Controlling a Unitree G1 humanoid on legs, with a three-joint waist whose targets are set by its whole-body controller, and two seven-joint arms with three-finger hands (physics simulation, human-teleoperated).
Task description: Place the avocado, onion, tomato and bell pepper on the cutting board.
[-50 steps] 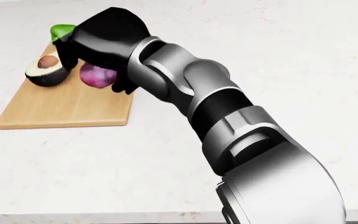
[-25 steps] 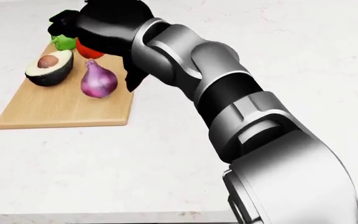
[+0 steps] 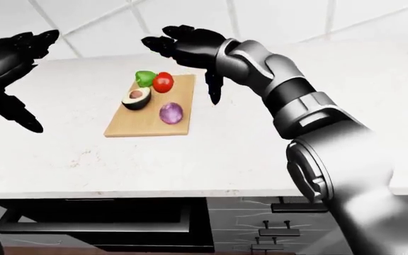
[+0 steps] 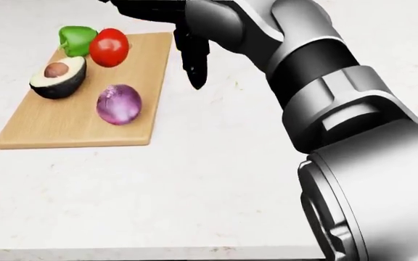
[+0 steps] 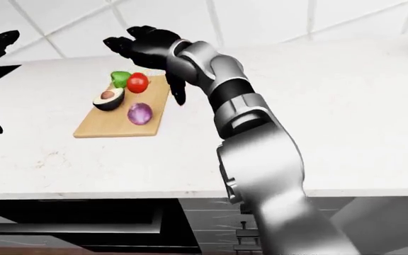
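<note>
Risen off the onion (image 4: pixel 119 104), right robot hand (image 3: pixel 183 45) hovers, fingers spread, seemingly empty above cutting board (image 4: pixel 31 130).

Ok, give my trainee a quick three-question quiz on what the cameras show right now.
1. True or false: the tomato lies off the cutting board.
2. Which item lies nearest the board's bottom edge in the head view: A avocado half, B red onion, C green bell pepper?
3. Fill in: the right hand is ___, holding nothing; the left hand likewise.

Key: 1 false, it sits on the board beside the pepper. 2 B. 3 open.
</note>
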